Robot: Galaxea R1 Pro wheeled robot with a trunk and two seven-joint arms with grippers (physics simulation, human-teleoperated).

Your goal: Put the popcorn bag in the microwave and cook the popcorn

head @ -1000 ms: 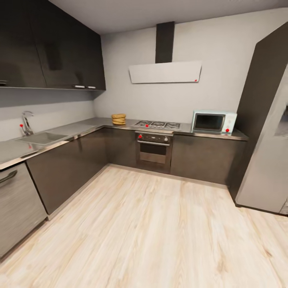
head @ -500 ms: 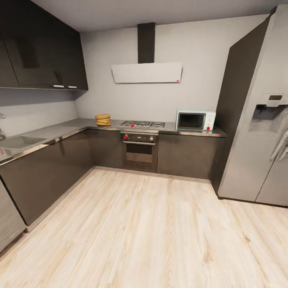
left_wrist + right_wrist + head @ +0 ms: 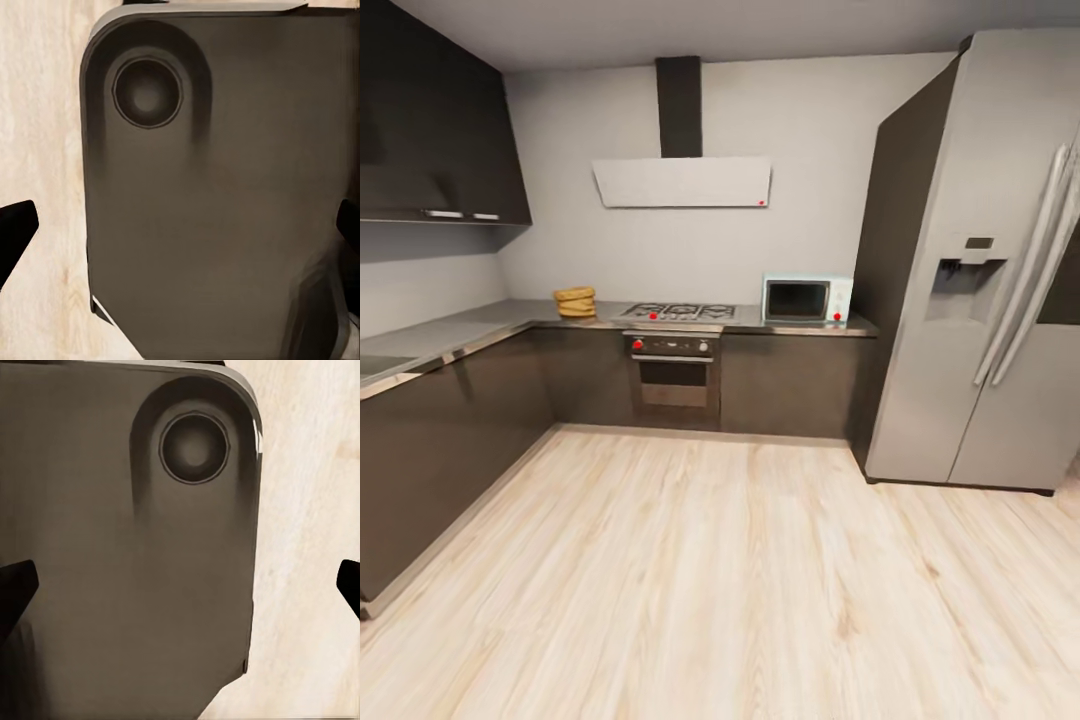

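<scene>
In the head view the golden-brown popcorn bag (image 3: 575, 301) stands on the steel countertop (image 3: 480, 322) near the far corner, left of the gas hob. The pale mint microwave (image 3: 807, 299) sits with its dark door shut at the worktop's right end, beside the fridge. No popcorn heap can be made out at this distance. In the left wrist view my left gripper (image 3: 180, 231) is open, its dark fingertips (image 3: 15, 234) at the picture's edges, with nothing between them. My right gripper (image 3: 180, 583) is likewise open and holds nothing in the right wrist view.
A gas hob (image 3: 678, 312) and a steel oven (image 3: 672, 370) stand between bag and microwave. A tall grey fridge (image 3: 980, 280) fills the right. Pale wood floor (image 3: 700, 560) stretches ahead. Both wrist views look down on my own dark base (image 3: 225, 187) above the floor.
The whole head picture has slid left, so the camera has turned right. The tap and most of the sink have left the view and the fridge's front has come in. The bag and microwave stand where they were.
</scene>
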